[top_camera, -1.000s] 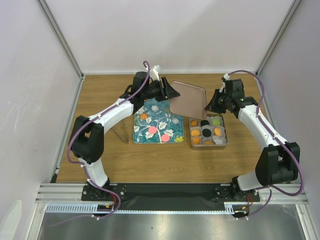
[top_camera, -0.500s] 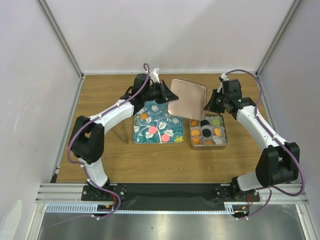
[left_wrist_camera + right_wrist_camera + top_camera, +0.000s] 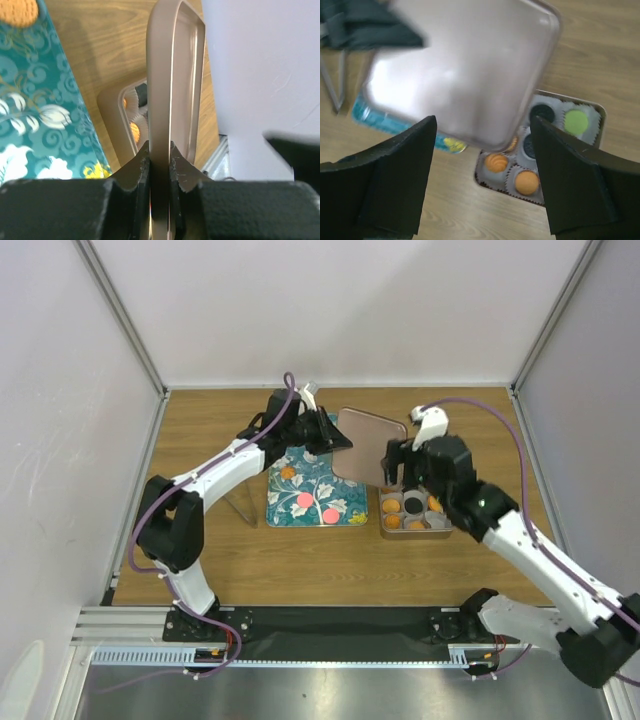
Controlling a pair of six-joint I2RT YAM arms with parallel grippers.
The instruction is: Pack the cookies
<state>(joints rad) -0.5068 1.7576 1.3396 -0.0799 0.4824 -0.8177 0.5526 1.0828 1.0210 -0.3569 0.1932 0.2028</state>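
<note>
My left gripper is shut on the edge of a pinkish metal tin lid, held tilted above the table between tray and tin. In the left wrist view the lid stands edge-on, pinched between the jaws. My right gripper is open and empty, hovering above the tin's left side, next to the lid. The square tin holds cookies in paper cups: orange, green, black. Pink cookies and an orange one lie on the teal tray.
A thin metal stand sits on the wooden table just left of the tray. Grey walls close in the table on three sides. My right gripper hides the tin's back left cups from above.
My right gripper has opened and let go of the lid, and its arm has swung inward over the tin. The lid has dropped lower, now held by the left gripper alone.
</note>
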